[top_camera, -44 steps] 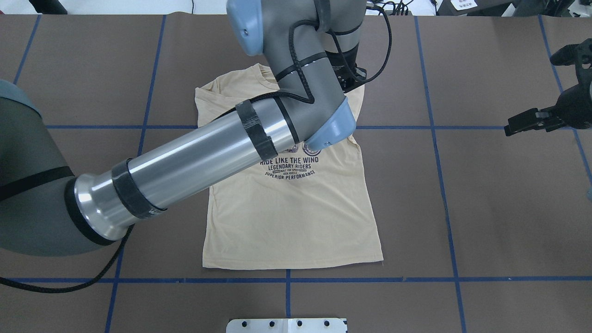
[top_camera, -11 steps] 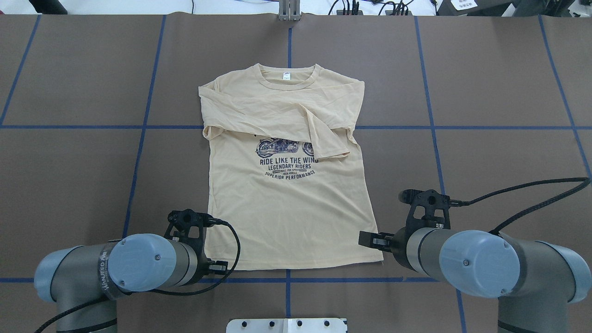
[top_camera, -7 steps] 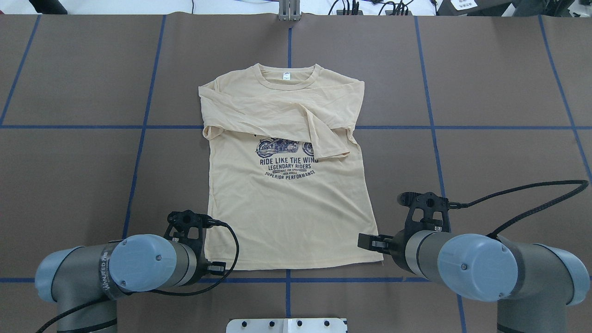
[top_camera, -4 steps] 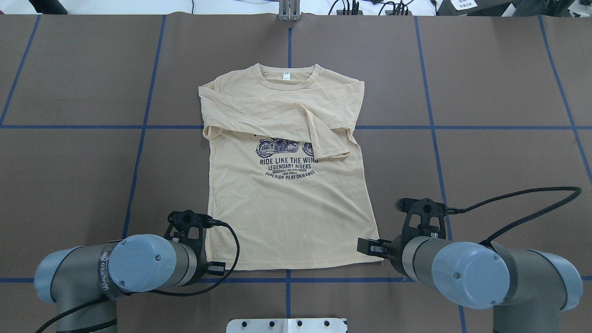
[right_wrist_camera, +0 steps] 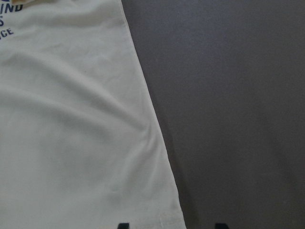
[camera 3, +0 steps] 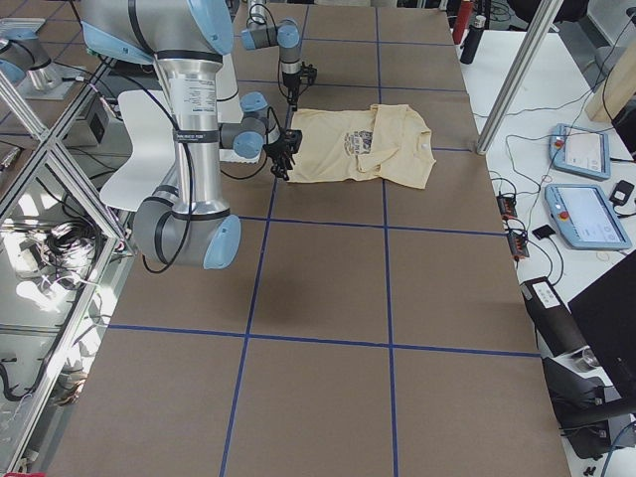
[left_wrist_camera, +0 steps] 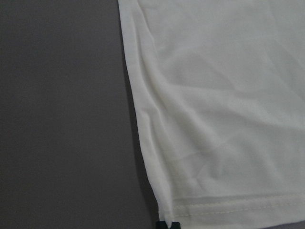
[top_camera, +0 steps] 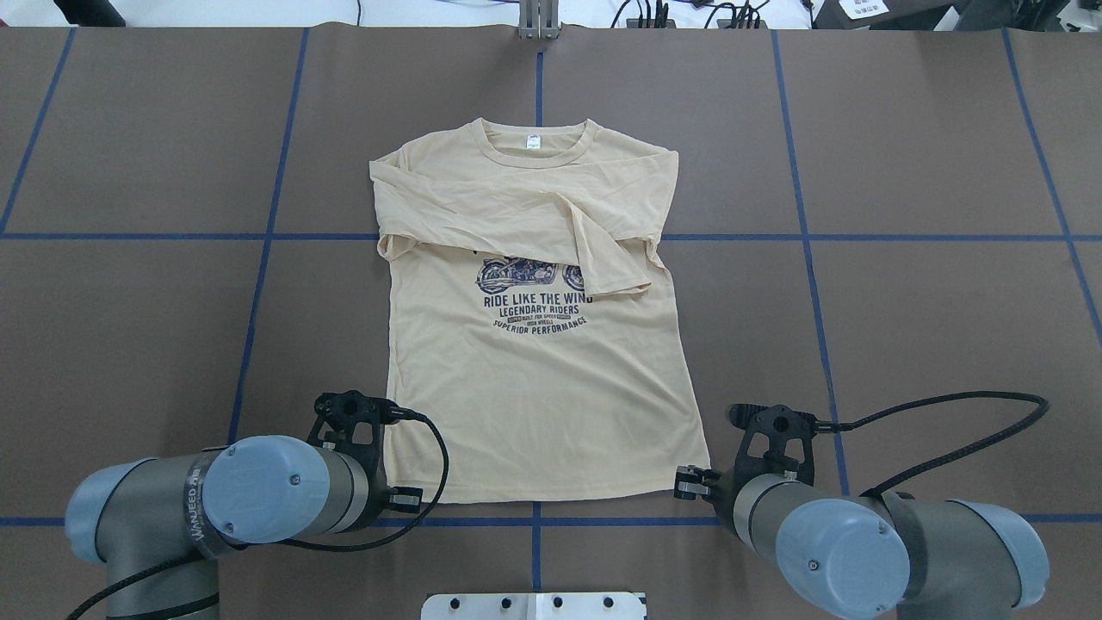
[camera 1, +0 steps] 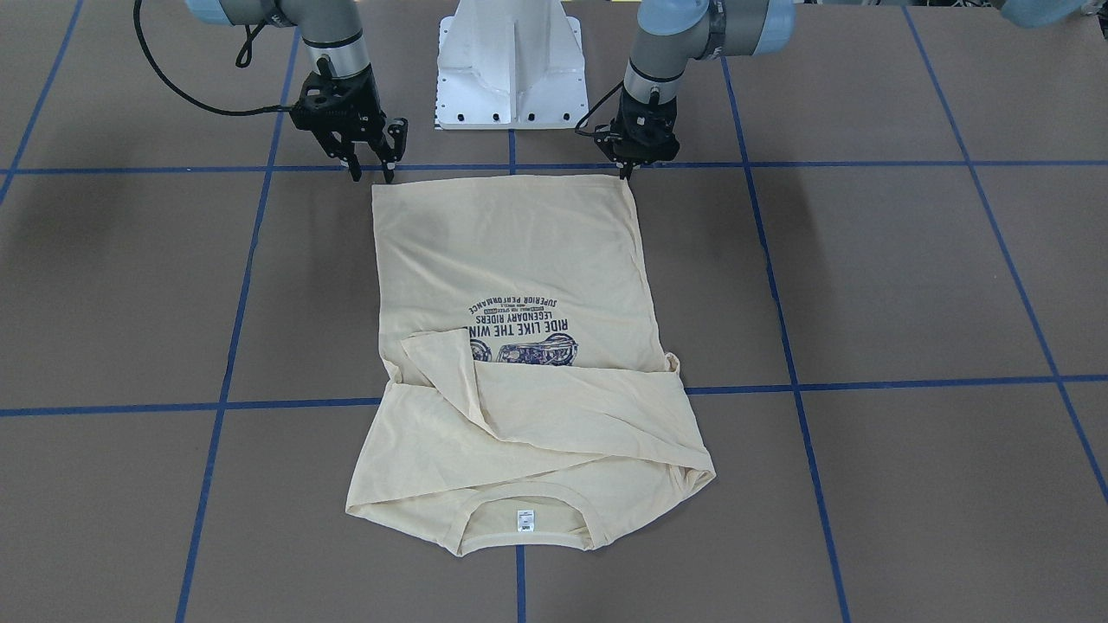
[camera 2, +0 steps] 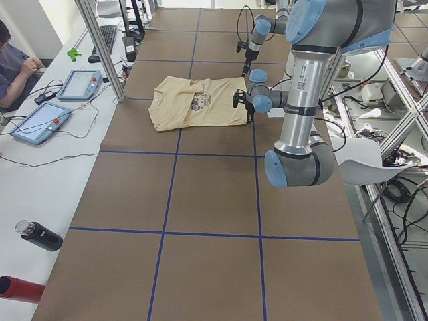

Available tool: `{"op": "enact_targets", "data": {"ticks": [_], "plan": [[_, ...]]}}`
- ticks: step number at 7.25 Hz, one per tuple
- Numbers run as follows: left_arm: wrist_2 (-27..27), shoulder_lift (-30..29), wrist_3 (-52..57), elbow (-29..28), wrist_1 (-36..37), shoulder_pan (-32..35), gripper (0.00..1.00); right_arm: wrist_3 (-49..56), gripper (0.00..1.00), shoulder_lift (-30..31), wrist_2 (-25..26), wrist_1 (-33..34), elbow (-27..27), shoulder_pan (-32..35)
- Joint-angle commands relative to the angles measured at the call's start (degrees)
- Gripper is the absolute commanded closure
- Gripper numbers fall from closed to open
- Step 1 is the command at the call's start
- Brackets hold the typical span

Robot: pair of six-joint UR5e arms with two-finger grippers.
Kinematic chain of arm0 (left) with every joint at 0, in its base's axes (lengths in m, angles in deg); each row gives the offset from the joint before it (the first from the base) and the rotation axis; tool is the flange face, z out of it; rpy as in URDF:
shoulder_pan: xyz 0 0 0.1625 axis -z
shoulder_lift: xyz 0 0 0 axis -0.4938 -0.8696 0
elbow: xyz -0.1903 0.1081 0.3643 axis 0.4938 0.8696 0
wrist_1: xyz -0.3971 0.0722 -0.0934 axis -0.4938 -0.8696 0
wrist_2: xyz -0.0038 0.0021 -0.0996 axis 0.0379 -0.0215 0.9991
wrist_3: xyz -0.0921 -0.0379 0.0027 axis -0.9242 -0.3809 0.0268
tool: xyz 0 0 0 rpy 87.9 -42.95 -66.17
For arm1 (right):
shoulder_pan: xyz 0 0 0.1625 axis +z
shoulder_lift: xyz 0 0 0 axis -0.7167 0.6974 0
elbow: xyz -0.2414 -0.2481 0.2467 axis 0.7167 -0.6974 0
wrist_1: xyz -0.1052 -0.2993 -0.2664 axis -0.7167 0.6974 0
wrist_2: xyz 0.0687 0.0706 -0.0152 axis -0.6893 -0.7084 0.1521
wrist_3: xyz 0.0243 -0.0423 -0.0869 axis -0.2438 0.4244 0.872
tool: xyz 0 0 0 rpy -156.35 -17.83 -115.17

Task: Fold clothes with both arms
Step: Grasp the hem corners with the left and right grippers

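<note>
Overhead exterior: pale cream-yellow long-sleeved T-shirt sits mid brown table, long axis running out from the robot-side edge, hem nearest. Left end effector looks pinched narrow at one hem corner, right end effector spread wide at the other.
</note>
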Motion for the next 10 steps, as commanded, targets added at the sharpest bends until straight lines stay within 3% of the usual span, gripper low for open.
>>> {"op": "enact_targets", "data": {"ticks": [1, 7, 8, 10], "plan": [[0.06, -0.03, 0.0, 0.09, -0.03, -0.05, 1.0, 0.4, 0.53, -0.1, 0.18, -0.03, -1.15, -0.19], [0.15, -0.03, 0.0, 0.09, -0.38, -0.05, 1.0, 0.4, 0.56, -0.63, 0.71, -0.03, -2.91, -0.62], [0.15, -0.03, 0.0, 0.0, -0.47, -0.05, 1.0, 0.23, 0.62, -0.72, 0.71, -0.03, -2.91, -0.71], [0.15, -0.03, 0.0, 0.18, -0.47, 0.03, 1.0, -0.21, 0.84, -0.81, 0.88, -0.03, -3.0, -0.89]]}}
